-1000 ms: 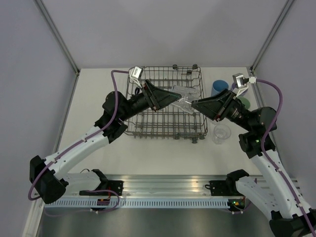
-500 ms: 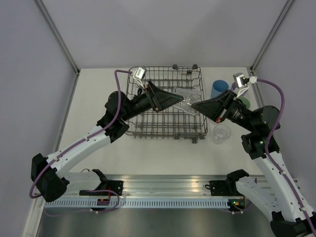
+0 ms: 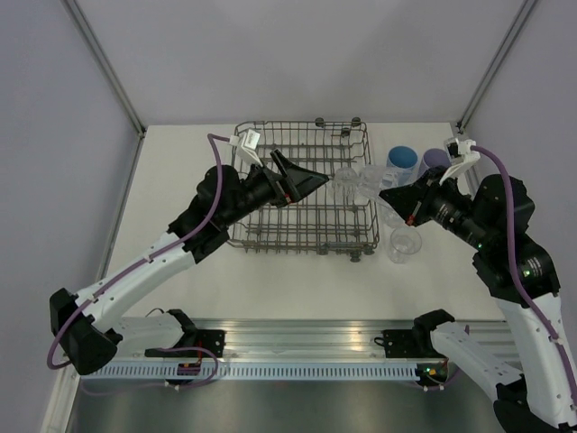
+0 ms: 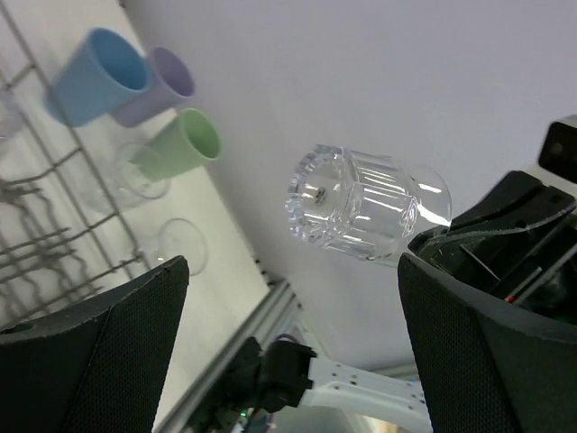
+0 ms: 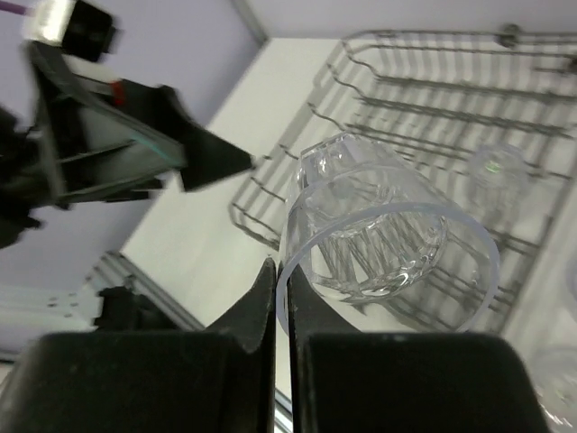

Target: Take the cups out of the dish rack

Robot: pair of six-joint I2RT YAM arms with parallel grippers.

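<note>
There, right fingers [image 5: 257, 316] pinched on the rim of the clear cup [image 5: 379, 234], aloft over the right edge of the dish rack [image 3: 297, 239], left fingers [image 4: 99, 352] wide and empty; next, likely, carry it to the desk [image 3: 297, 289].

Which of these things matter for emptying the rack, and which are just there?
Job: rack; held cup, pinched in right gripper; racked cup; blue cup; lavender cup; green cup; clear cup on table; left gripper, open.
Just there: rail.
</note>
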